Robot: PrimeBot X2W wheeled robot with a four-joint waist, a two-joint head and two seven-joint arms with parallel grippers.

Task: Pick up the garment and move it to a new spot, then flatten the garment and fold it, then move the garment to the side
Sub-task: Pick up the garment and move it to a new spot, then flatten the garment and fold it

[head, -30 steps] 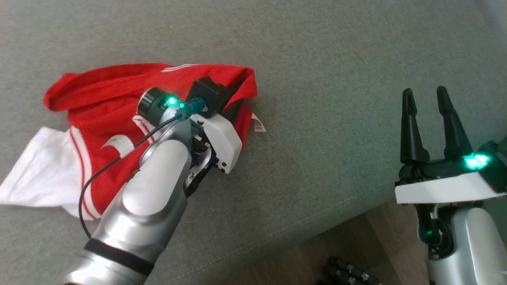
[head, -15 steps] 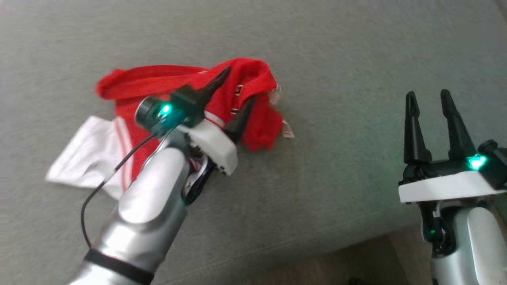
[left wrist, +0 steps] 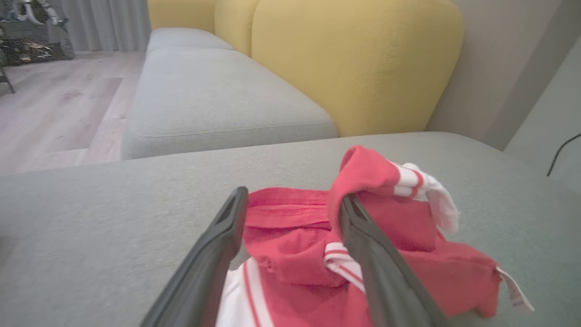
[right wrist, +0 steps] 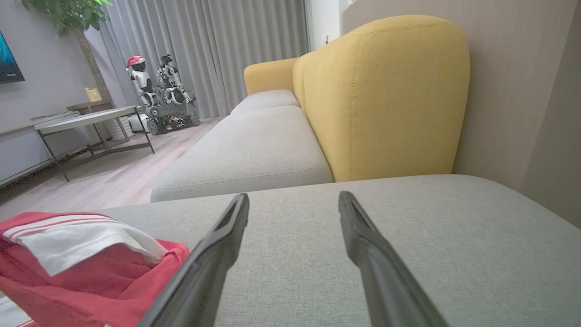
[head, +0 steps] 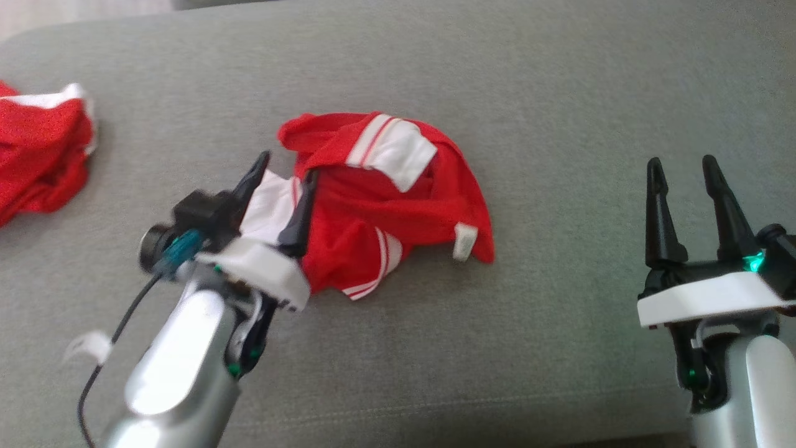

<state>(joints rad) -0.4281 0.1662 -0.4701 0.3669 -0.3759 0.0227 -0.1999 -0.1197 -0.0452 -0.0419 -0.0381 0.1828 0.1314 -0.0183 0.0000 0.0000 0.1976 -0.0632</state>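
1. Garment [head: 398, 205]: red with white striped trim, crumpled in a heap (white tab exposed), frame centre on grey cushion [head: 559, 93].
2. Left gripper [head: 286, 168]: fingers spread wide astride its white edge, clamping nothing.
3. Right gripper [head: 681, 160]: lower right, fingers apart, empty.

The garment [head: 385, 211] was soft, matt red cloth with white trim, creased. The sofa seat [head: 559, 93] was grey woven fabric, slightly rough. The left gripper [head: 287, 167] looked like matt dark plastic; its forearm [head: 180, 348] shone glossy silver.
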